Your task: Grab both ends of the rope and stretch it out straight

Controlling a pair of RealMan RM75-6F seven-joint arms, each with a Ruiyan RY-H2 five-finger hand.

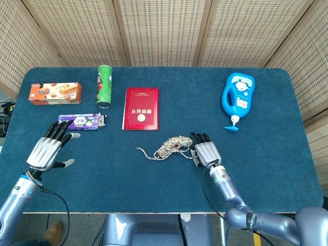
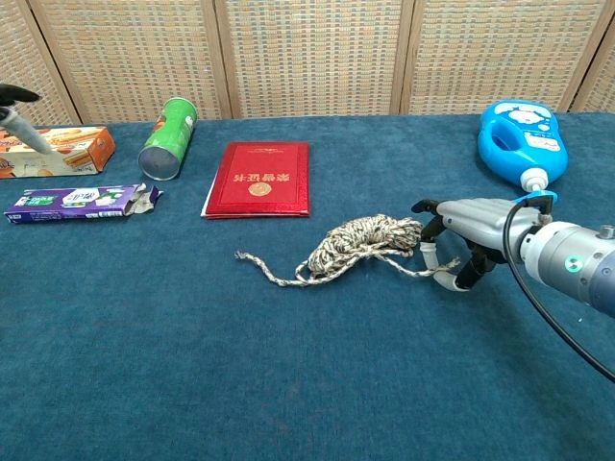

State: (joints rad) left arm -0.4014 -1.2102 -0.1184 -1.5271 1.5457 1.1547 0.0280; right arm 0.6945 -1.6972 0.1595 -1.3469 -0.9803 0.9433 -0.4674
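A speckled rope (image 1: 171,145) lies bunched in a loose coil at the table's middle (image 2: 360,245), and its free left end (image 2: 242,256) trails toward the left. The right end runs under my right hand (image 1: 206,152), whose curled fingers (image 2: 430,223) and thumb close around that strand just above the cloth (image 2: 468,240). My left hand (image 1: 47,149) hovers at the left side of the table with its fingers spread and nothing in it, far from the rope. Only a fingertip (image 2: 13,108) of it shows in the chest view.
A red booklet (image 1: 141,108) lies just behind the rope. Further left are a green can (image 1: 104,86) on its side, an orange biscuit box (image 1: 55,93) and a purple packet (image 1: 79,122) close to my left hand. A blue bottle (image 1: 238,97) lies at the back right.
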